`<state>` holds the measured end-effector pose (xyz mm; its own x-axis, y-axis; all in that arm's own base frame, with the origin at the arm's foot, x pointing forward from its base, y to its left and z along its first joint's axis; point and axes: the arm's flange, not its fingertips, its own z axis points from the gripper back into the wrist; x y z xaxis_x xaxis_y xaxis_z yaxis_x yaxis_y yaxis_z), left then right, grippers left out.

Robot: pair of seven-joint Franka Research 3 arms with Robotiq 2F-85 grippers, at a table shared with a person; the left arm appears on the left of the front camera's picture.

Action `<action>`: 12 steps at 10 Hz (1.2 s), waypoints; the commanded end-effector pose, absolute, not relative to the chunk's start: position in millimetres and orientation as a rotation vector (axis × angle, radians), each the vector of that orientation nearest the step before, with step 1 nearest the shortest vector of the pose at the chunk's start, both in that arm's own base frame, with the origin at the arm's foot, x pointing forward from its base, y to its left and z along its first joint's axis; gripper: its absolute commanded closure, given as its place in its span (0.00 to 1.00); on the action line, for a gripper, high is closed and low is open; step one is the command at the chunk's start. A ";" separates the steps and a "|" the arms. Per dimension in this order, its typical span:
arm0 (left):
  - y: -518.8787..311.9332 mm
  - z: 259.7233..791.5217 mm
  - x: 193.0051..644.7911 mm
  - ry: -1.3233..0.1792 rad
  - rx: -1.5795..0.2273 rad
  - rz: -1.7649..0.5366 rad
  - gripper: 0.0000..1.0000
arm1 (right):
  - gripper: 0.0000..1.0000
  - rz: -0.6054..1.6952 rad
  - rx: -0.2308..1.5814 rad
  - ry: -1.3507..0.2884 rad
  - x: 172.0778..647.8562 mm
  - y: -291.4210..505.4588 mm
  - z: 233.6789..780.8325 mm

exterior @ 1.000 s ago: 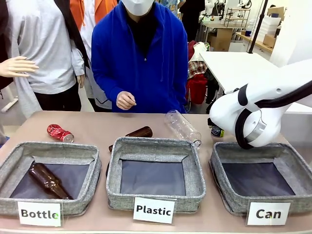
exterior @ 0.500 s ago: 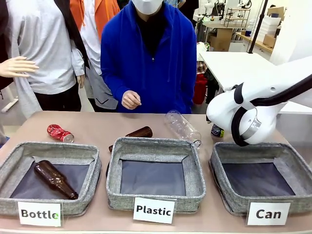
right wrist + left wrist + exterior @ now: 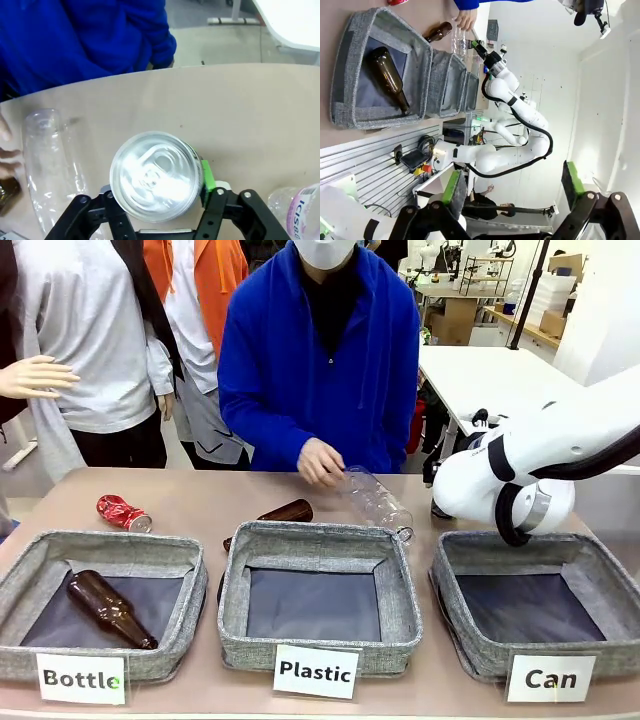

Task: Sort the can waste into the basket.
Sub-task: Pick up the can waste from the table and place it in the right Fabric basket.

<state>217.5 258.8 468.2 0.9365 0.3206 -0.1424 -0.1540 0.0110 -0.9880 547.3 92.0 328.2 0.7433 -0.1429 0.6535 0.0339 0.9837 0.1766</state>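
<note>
Can [image 3: 156, 172] in right hand [image 3: 159, 197]

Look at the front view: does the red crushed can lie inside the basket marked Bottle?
No, the red can lies on the table behind that basket, which holds a brown glass bottle.

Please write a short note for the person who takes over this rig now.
Left tool: open, holding nothing.
Right tool: flanks the black-and-silver can, which stands upright on the table. One green pad is against it; firm grip unclear.
Red can: on the table behind the Bottle basket.
Done: nothing yet; the Can basket is empty.
Left: both cans go into it.
</note>
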 end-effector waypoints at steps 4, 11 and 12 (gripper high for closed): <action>257.1 469.1 218.7 -0.152 -1.536 0.355 0.00 | 1.00 -0.108 0.173 -0.727 539.8 73.5 323.8; 257.1 469.1 218.7 -0.152 -1.536 0.355 0.00 | 1.00 0.289 0.279 -0.323 348.0 -37.5 590.9; 257.1 469.1 218.7 -0.152 -1.536 0.355 0.00 | 1.00 0.332 0.284 -0.219 336.2 -62.1 593.5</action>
<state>218.1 258.2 467.9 0.9370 0.3189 -0.1425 -0.1538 0.0103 -0.9880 363.8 43.0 489.3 0.8984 0.1737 0.4034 -0.3174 0.8916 0.3229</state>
